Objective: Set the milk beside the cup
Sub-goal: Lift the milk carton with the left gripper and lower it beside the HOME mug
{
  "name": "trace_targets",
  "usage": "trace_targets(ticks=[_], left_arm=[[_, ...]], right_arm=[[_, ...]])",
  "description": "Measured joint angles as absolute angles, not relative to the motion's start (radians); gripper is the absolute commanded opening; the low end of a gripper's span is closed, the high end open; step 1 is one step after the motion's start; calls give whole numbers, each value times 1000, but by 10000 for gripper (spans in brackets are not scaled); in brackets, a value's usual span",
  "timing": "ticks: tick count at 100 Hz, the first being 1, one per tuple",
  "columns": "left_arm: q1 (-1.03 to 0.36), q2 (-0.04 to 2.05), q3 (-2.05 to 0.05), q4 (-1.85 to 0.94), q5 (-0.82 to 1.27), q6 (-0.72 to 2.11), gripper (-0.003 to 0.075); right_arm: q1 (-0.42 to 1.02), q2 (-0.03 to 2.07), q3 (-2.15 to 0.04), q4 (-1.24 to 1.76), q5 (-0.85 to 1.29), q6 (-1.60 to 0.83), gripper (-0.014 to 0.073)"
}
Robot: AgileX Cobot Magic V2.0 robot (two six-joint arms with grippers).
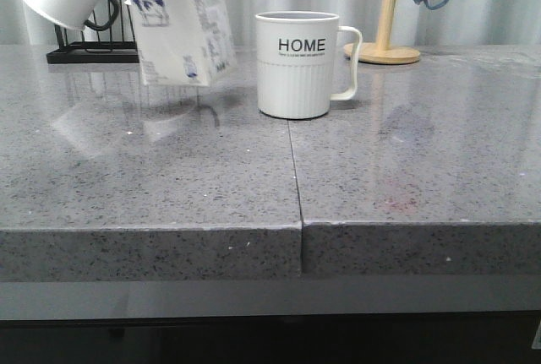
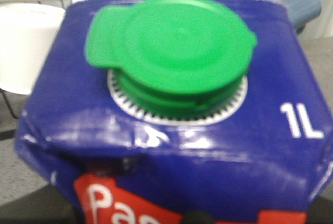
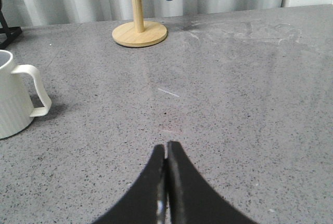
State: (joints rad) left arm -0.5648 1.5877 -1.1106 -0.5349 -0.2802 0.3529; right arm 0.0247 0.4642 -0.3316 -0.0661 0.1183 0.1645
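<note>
While the milk (image 1: 182,30) is seen lifted above the table (image 1: 169,178), tilted, left of the cup (image 1: 296,64), the left gripper holds it. The right gripper (image 3: 166,154) is pressed together, empty.

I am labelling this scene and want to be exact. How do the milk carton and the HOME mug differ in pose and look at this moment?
1. The milk carton hangs tilted above the counter, while the HOME mug stands upright on it.
2. The carton is flat-sided, with blue print and a green cap; the mug is round, ribbed and open-topped.
3. The mug has a handle; the carton has none.
Both are mostly white.
</note>
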Motion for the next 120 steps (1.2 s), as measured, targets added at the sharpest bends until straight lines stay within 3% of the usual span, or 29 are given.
trace_targets(ticks=[28, 68, 82, 111, 120], left_arm=[[-622, 1669, -1119, -644, -412, 441, 83], [-660, 1689, -1120, -714, -444, 490, 94], [-662, 1689, -1120, -739, -450, 490, 216], [-669, 1686, -1106, -733, -513, 488, 618], [-671, 1682, -1106, -735, -520, 492, 697]], right_arm=[[25, 464, -332, -66, 118, 165, -122], [25, 464, -332, -66, 118, 165, -122], [25, 464, -332, -66, 118, 165, -122], [25, 464, -332, -66, 118, 165, -122], [25, 464, -332, -66, 118, 165, -122]])
